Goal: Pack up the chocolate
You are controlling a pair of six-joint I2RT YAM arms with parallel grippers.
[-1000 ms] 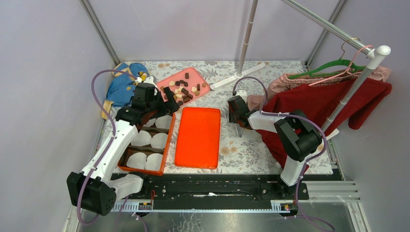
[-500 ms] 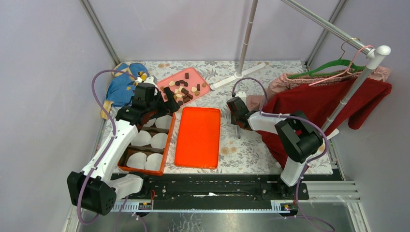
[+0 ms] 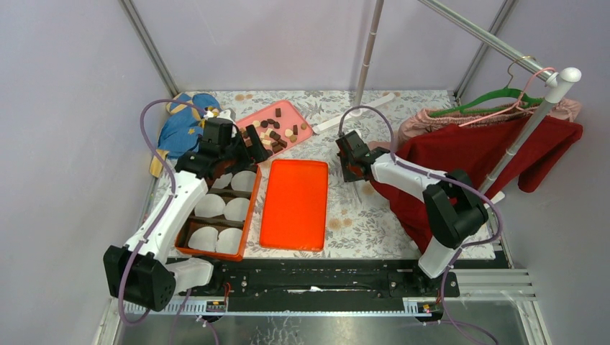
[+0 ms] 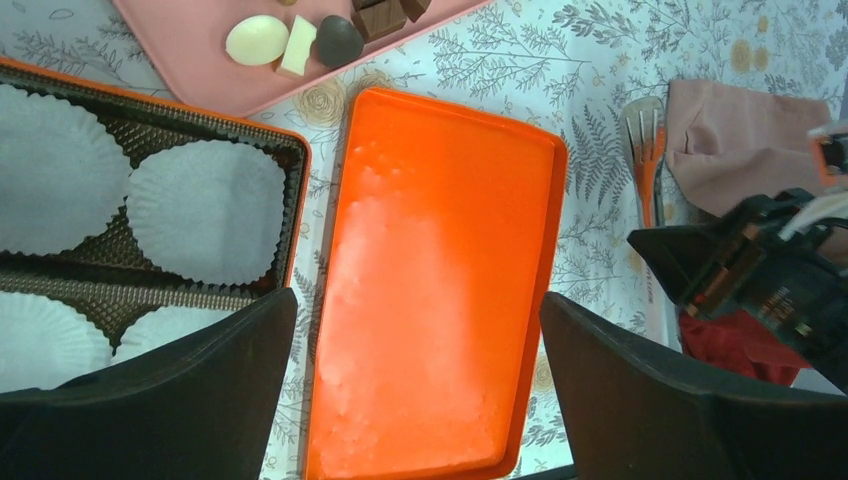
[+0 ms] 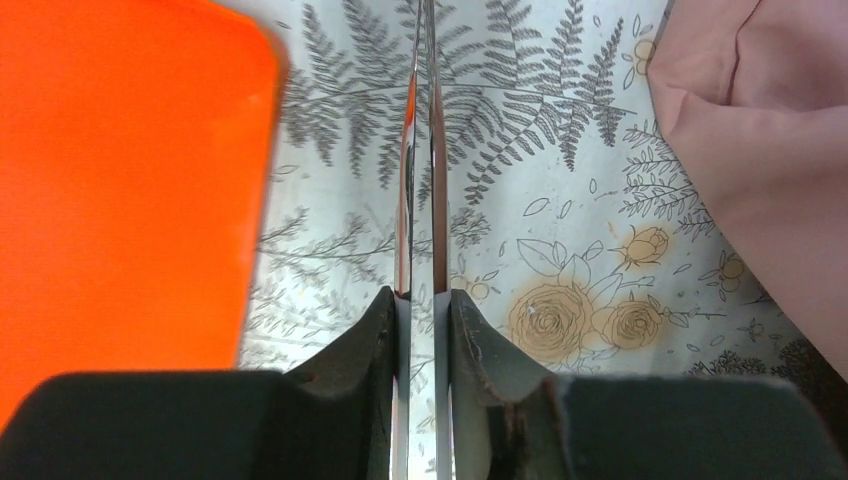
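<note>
1. Surface: table (image 3: 374,208) under a pale cloth printed with ferns and roses. Plain grey-lilac walls stand on 3 sides.
2. Right of frame: garment rail with a red cloth (image 3: 489,154) draped from it, a green hanger (image 3: 496,100) and pink fabric (image 5: 760,130). Upper left: a crumpled blue cloth (image 3: 180,129).
3. Pink tray (image 3: 301,115), upper centre-left of the top view: holds the chocolate (image 3: 272,134), loose dark, light-brown and cream pieces.
4. Orange box (image 3: 249,215), lower left: 6 white paper liners (image 3: 210,206) in 2 columns of 3, on dark dividers.
5. Flat orange lid (image 3: 295,203), centre, just beside the box's right wall.
6. Left arm: runs from the lower-left base up along the box. The left gripper (image 4: 417,300) hangs over the box's far end, near the pink tray, with its fingers (image 4: 200,360) spread wide and nothing between them.
7. Right arm: bends from the lower-right base leftward to upper centre. The right gripper (image 5: 422,300) sits over bare cloth between the lid and the red cloth, clamped on a thin metal utensil (image 5: 425,150) whose slotted head points to the back of the table.
</note>
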